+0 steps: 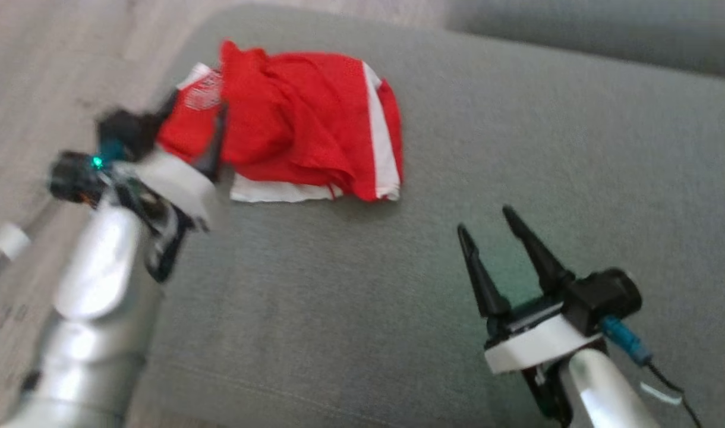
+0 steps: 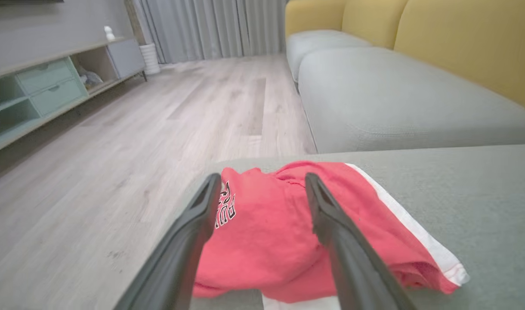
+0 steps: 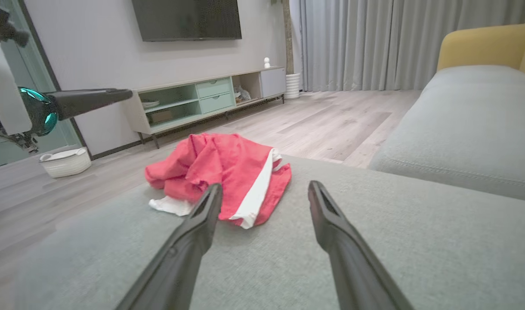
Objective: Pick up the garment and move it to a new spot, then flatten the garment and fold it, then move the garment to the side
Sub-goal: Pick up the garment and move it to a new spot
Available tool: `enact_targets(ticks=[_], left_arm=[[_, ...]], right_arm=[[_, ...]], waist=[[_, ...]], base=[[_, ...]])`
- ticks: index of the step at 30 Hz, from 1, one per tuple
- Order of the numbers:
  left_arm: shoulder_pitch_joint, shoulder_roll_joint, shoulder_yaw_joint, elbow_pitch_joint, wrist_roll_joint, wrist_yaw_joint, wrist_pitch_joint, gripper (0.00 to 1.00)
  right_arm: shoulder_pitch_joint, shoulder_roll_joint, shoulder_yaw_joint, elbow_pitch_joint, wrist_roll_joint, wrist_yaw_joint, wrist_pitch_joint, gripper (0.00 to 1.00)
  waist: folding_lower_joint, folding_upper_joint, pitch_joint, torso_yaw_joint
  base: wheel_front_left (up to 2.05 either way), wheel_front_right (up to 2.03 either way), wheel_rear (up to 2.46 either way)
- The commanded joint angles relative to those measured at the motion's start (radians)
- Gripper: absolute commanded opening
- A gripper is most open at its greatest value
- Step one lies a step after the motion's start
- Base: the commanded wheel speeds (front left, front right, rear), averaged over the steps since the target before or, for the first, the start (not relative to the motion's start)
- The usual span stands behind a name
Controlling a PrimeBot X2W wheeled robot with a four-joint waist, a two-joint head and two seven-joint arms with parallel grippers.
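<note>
Grey sofa cushion (image 1: 517, 148), woven and slightly textured; pale wood floor (image 2: 159, 107) beyond its far edge.

Garment (image 1: 297, 119): red, with a white side stripe (image 1: 380, 131) and dark lettering (image 2: 228, 204). It lies in a crumpled heap near the cushion's far left corner, folded over itself. A white edge (image 1: 273, 191) pokes out beneath on the near side.

Left gripper (image 2: 262, 177): jaws spread wide, nothing held. In its wrist view the two fingers frame the lettered part of the heap. The head view is smeared here, so I cannot tell whether a fingertip touches the cloth or hangs just above it.

Right gripper (image 1: 483, 219): also wide open and empty. It sits over bare cushion, well apart from the garment, on the near right side.

Handling, as a judgement:
- Light, soft and limp, with no stiffness to push against.
- It will sag and drape from any single pinch.
- The layers look loose, so a shallow pinch may lift only the top one and leave the rest trailing.
- Cloth on cloth will likely drag rather than slide.

Where to take hold:
- For the first move, the raised ridge of folds on top of the heap, pinched deep enough to gather several layers.
- For flattening, the stripe end and the white edge look like the findable borders, one per gripper.
</note>
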Motion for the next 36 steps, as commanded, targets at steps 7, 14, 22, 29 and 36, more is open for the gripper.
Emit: enact_targets(ticks=[7, 14, 22, 29, 36], left_arm=[[-0.233, 0.154, -0.048, 0.157, -0.205, -0.005, 0.139, 1.0], [-0.323, 0.193, -0.064, 0.29, -0.333, -0.006, 0.172, 1.0], [-0.341, 0.177, -0.118, 0.372, -0.423, -0.006, 0.158, 0.0], [-0.389, 0.219, -0.16, 0.287, -0.427, -0.006, -0.147, 0.0], [-0.414, 0.267, -0.223, 0.116, -0.426, -0.006, -0.302, 0.0]], right_arm=[[-0.071, -0.004, 0.021, -0.083, -0.011, -0.001, -0.011, 1.0], [-0.096, -0.004, 0.001, -0.093, -0.013, -0.001, -0.011, 1.0], [-0.103, -0.004, -0.012, -0.087, -0.016, -0.001, -0.011, 1.0], [-0.103, -0.004, -0.013, -0.074, -0.008, -0.001, -0.011, 1.0], [-0.075, -0.004, -0.026, -0.062, 0.022, -0.001, -0.011, 1.0]], waist=[[-0.0004, 0.0, 0.187, -0.163], [-0.0004, 0.0, 0.24, -0.215], [-0.0004, 0.0, 0.229, -0.216], [-0.0004, 0.0, 0.167, -0.205], [-0.0004, 0.0, 0.068, -0.207]], base=[[0.0, 0.0, 0.0], [0.0, 0.0, 0.0], [0.0, 0.0, 0.0], [0.0, 0.0, 0.0], [0.0, 0.0, 0.0]])
